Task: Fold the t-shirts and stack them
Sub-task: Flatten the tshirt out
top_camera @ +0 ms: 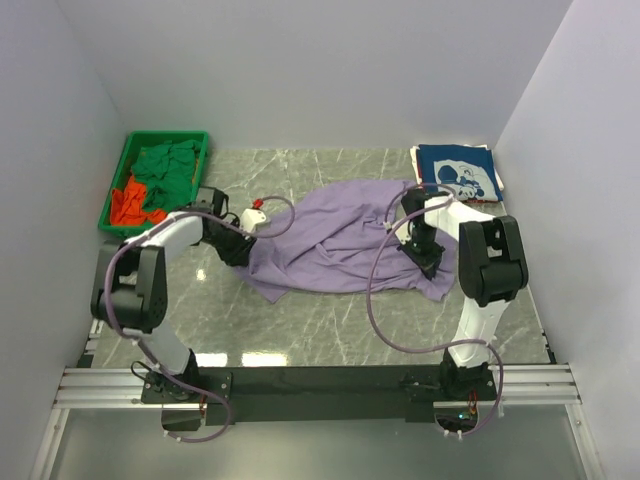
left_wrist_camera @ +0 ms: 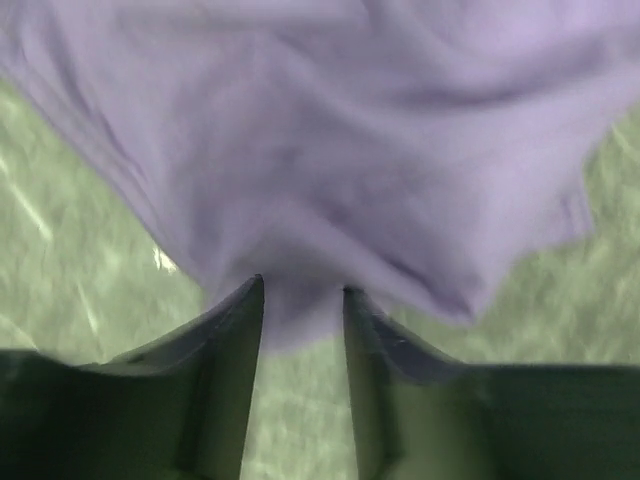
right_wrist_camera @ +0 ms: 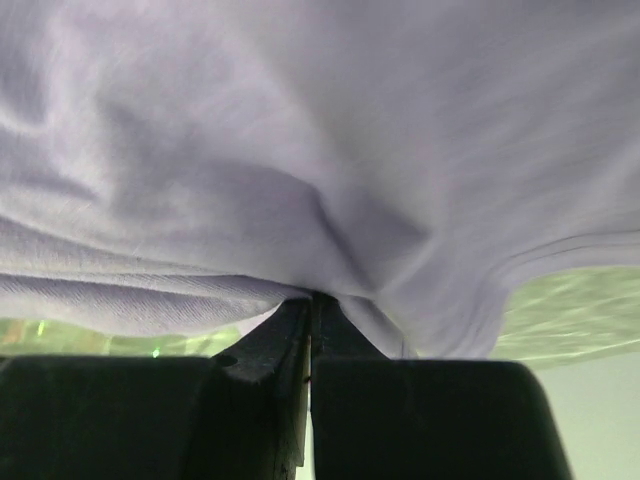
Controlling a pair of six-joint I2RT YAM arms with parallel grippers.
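Lavender cloth, the plain lavender t-shirt (top_camera: 330,240), lies spread and rumpled across the middle of the marble surface (top_camera: 300,320), with an arm at either side of it. The right gripper (right_wrist_camera: 312,300) is closed tight at the shirt's right edge, a fold of fabric pinched between its tips. The left gripper (left_wrist_camera: 300,295) sits at the shirt's left edge, its fingers (left_wrist_camera: 235,340) a narrow way apart with cloth and bare marble seen beyond the open gap. At the far right corner a folded navy t-shirt (top_camera: 457,172) with white print lies flat. At the far left a green bin (top_camera: 118,190) holds a green t-shirt (top_camera: 168,165) and an orange-red t-shirt (top_camera: 130,205).
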